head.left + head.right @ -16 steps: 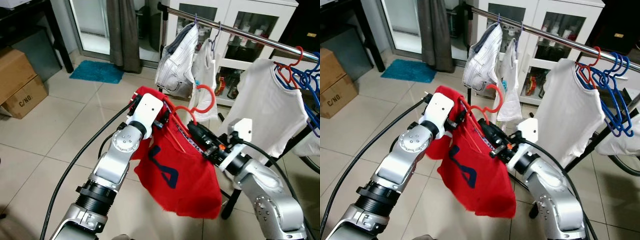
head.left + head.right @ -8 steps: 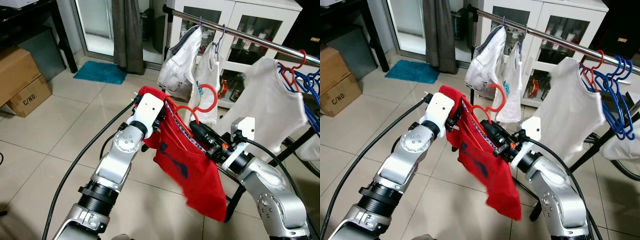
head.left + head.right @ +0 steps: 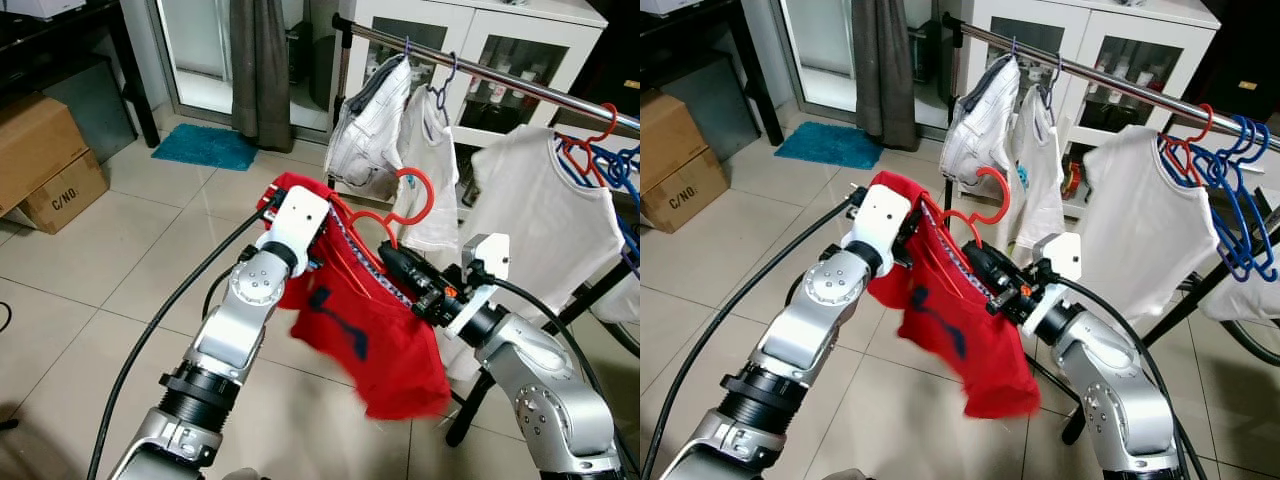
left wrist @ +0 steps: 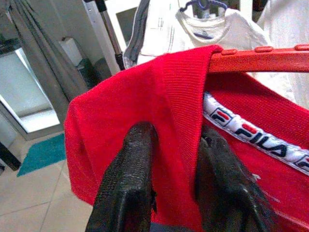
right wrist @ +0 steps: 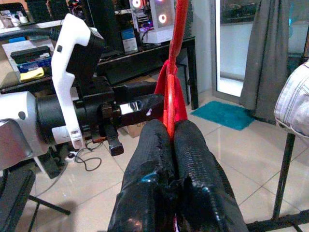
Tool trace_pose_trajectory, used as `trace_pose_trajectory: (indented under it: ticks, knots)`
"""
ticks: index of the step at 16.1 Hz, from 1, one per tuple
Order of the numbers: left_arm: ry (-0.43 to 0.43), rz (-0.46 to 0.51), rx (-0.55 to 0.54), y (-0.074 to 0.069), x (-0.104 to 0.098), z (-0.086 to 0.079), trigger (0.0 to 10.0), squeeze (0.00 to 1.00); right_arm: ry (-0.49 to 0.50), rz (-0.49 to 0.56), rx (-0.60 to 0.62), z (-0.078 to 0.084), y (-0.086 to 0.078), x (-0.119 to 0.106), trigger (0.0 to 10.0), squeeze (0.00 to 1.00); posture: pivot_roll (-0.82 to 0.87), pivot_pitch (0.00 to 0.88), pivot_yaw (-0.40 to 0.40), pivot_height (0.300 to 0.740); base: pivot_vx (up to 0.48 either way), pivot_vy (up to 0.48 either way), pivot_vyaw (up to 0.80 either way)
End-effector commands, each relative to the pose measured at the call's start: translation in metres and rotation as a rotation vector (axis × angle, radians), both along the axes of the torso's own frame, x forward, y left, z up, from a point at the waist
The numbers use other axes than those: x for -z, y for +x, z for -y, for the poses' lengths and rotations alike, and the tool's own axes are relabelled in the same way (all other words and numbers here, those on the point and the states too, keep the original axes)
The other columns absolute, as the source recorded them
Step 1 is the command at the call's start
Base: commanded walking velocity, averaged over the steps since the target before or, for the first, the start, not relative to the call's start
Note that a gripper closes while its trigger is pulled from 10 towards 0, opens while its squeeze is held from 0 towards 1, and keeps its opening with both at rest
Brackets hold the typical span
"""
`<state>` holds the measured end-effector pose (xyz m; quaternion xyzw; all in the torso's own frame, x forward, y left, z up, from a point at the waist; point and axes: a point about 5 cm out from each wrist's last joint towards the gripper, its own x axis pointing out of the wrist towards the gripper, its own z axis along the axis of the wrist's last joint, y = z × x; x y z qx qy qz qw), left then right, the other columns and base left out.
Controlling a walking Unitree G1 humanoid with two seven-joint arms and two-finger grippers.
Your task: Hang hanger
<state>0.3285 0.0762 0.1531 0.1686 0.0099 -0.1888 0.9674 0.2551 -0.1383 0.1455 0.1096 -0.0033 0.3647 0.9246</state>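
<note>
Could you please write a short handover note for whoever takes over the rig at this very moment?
Left gripper: open around the red shirt at its shoulder end.
Right gripper: shut on the red hanger near its neck.
The shirt is on the hanger, held in the air by the right arm, in front of the clothes rail.
Done: hanger picked up and carried to the rail.
Left: lift the hook over the rail, likely in the gap between the white garments, then release.

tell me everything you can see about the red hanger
The red hanger looks like plastic, with a curled hook at the top, not yet on the metal rail. A red Fila shirt drapes over it. The left tool is open around its cloth-covered shoulder; the right tool is shut on its thin bar.
</note>
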Motion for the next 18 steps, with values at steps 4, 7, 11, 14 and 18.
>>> trace_pose_trajectory:
  ticks: [4, 7, 11, 14, 18]
  knots:
    - [-0.008, 0.001, 0.001, 0.001, -0.001, 0.000, 0.0, 0.00, 0.010, 0.030, 0.012, 0.003, 0.002, -0.004, 10.0, 0.00, 0.01, 0.000, -0.048, 0.740, 0.000, 0.000, 0.00]
    - [-0.008, 0.004, 0.008, 0.001, -0.003, 0.000, 0.0, 0.00, -0.054, 0.024, 0.027, 0.005, 0.003, 0.000, 10.0, 0.00, 0.01, 0.000, -0.046, 0.740, 0.000, 0.000, 0.00]
    - [0.012, 0.049, 0.085, -0.002, -0.023, -0.001, 0.0, 0.00, -0.229, 0.024, 0.048, 0.012, 0.004, 0.012, 10.0, 0.00, 0.01, 0.000, -0.045, 0.740, 0.000, 0.000, 0.00]
    - [-0.018, 0.058, 0.044, 0.007, -0.045, -0.028, 0.0, 0.00, -0.284, 0.028, 0.044, 0.018, 0.001, 0.017, 10.0, 0.00, 0.02, 0.004, -0.041, 0.740, 0.000, 0.000, 0.00]
    - [0.081, 0.052, -0.071, 0.024, -0.052, -0.074, 0.0, 0.00, -0.319, 0.039, 0.011, 0.021, -0.006, 0.020, 10.0, 0.00, 0.02, 0.005, -0.039, 0.740, 0.000, 0.000, 0.00]
